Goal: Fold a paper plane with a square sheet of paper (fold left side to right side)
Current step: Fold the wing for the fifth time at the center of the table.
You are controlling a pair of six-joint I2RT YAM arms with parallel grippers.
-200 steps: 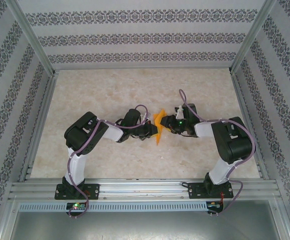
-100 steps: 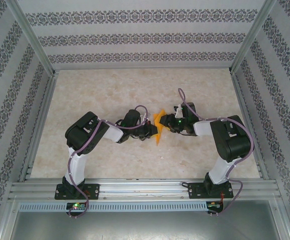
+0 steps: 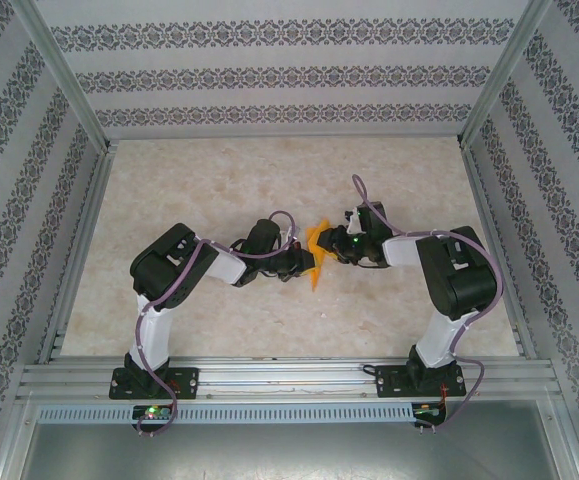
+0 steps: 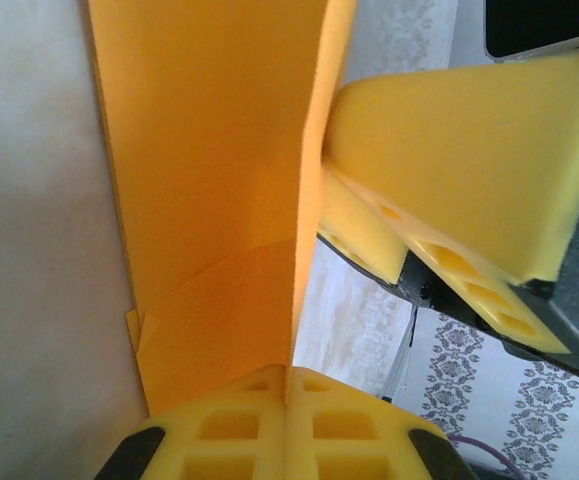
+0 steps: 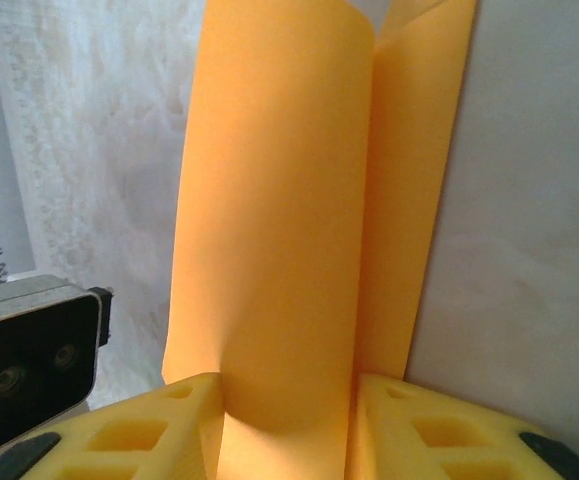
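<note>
Crowding the orange paper (image 3: 315, 250) (mid-table (image 3: 219, 180)): both arms' yellow fingers (image 4: 449, 190).

Desk (image 3: 199, 180): pale, marbled beige surface, bordered by aluminium rails on the left, right and near sides, with patterned walls standing around it. Both arm bases are sitting on the near rail. Orange paper (image 3: 316, 250) is showing near the desk's centre; whether it is resting on the surface cannot be told.

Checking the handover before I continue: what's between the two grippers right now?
Just the orange paper, held upright between the left gripper and right gripper, seen from the top view.
</note>
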